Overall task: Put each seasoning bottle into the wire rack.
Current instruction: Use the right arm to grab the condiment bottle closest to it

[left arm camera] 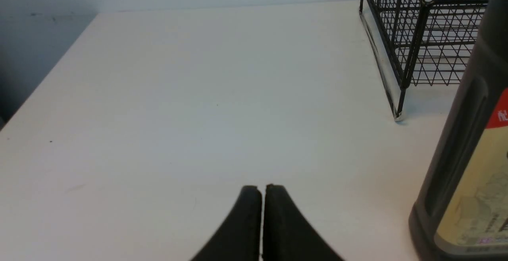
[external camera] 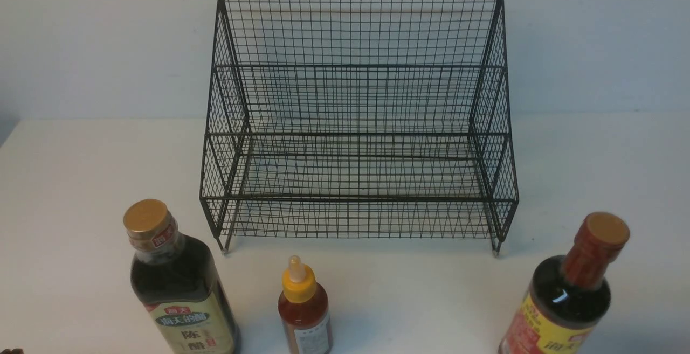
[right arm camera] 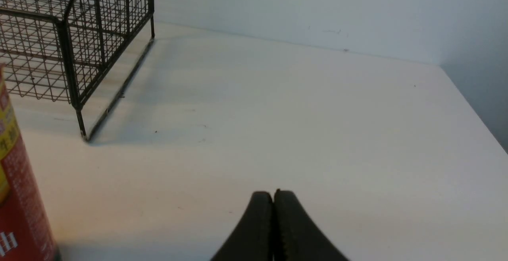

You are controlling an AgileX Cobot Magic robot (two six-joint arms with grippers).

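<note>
The wire rack (external camera: 358, 127) stands at the middle of the far edge of the desk (external camera: 81, 192), back side close to the wall (external camera: 108, 36), open front toward the near edge. All 3 bottles stand upright on the desk, outside the rack, in a row along the near edge, well apart from each other.

The gold-cap bottle (external camera: 180, 289), dark w/ cream-green label, is toward the near-left corner. The small red sauce bottle (external camera: 304, 311) w/ yellow nozzle cap is approx. at the middle of the near edge. The red-neck bottle (external camera: 566, 300), yellow-red label, is toward the near-right corner.

Left end effector (left arm camera: 262, 191): the fingers are pressed together, nothing between them. It is over bare desk, and the gold-cap bottle is near it, not touching. Right end effector (right arm camera: 274, 197): also fully closed and holding nothing, over bare desk, w/ the red-neck bottle apart from it.
</note>
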